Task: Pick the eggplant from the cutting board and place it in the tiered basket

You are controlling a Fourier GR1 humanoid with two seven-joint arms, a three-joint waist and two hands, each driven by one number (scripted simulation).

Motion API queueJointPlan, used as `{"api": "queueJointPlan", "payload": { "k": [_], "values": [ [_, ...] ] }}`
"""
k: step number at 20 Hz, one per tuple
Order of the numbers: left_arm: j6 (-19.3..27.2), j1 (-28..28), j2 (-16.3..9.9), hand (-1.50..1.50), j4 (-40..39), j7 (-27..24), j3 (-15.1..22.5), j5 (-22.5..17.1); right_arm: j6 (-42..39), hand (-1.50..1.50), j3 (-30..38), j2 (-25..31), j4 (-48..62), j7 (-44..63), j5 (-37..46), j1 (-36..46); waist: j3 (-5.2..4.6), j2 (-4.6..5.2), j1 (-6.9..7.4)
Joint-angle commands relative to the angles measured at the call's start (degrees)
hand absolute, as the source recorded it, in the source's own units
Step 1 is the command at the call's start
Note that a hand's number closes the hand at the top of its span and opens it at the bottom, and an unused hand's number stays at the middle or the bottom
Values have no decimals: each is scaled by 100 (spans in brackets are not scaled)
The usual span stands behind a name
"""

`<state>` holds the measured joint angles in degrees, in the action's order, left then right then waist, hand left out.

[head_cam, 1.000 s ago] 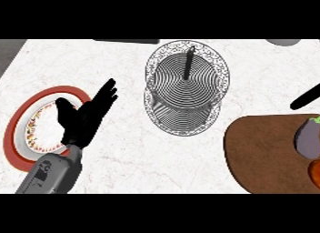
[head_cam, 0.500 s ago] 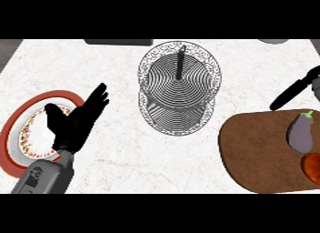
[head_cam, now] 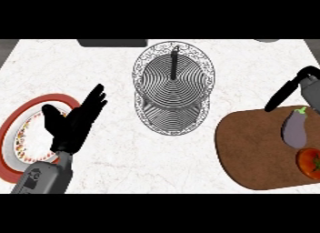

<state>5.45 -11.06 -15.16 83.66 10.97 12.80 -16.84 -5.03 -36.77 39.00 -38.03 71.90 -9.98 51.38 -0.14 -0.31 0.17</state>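
One glossy purple eggplant (head_cam: pixel 297 130) on rounded wooden cutting board (head_cam: pixel 257 150), wire tiered basket (head_cam: pixel 172 86) beside; left hand (head_cam: pixel 72 125) fingers spread wide.

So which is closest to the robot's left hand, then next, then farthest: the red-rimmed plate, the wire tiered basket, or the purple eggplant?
From the left hand:
1. Red-rimmed plate, right beside it.
2. Wire tiered basket, middle of the counter.
3. Purple eggplant, far right, on the brown cutting board.

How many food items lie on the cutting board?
2: the eggplant at the cutting board's upper right, and a tomato just below it, near the view's right edge.
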Motion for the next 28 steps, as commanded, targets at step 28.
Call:
{"api": "queueJointPlan", "payload": {
  "k": [28],
  "values": [
    [-166, -12, 93, 0, 91, 184, -326, 141, 1019, -150, 205, -277, -603, 935, 451, -1330, 5, -2, -70]
  ]
}}
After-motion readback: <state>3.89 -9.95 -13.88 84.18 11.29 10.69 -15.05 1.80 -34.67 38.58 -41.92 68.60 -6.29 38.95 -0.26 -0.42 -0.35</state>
